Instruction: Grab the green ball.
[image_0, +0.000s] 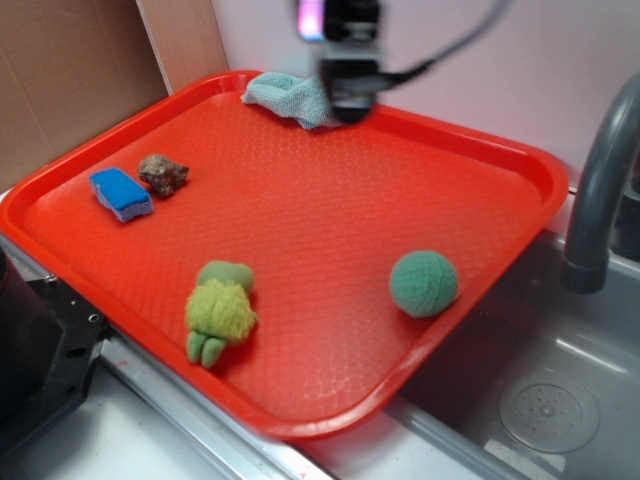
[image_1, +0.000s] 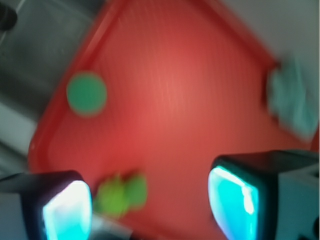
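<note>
**Ball untouched, hand well away**

From the exterior view, we see the ball (image_0: 424, 283) lying free on the tray (image_0: 320, 200), near its right front edge beside the sink (image_0: 540, 400). Our hand (image_0: 352, 100) hangs over the tray's far edge, just by the cloth (image_0: 290, 97), well apart from the ball. The view is too blurred there to show its jaws. We judge the task barely begun: the reach, the descent and the grasp all remain.

Other things lie well apart from the ball: the plush toy (image_0: 219, 310) at the front, the sponge (image_0: 121, 193) and a brown lump (image_0: 163, 174) at the left. The open tray floor between hand and ball carries nothing. The faucet (image_0: 600, 190) rises near the ball's side, and we would mind it on approach.

From the wrist view, blurred, our two fingers (image_1: 67, 210) stand wide apart with nothing between them. The ball (image_1: 87, 93) shows at upper left near the tray rim, the toy (image_1: 121, 193) low between the fingers, the cloth (image_1: 292, 102) at right.
</note>
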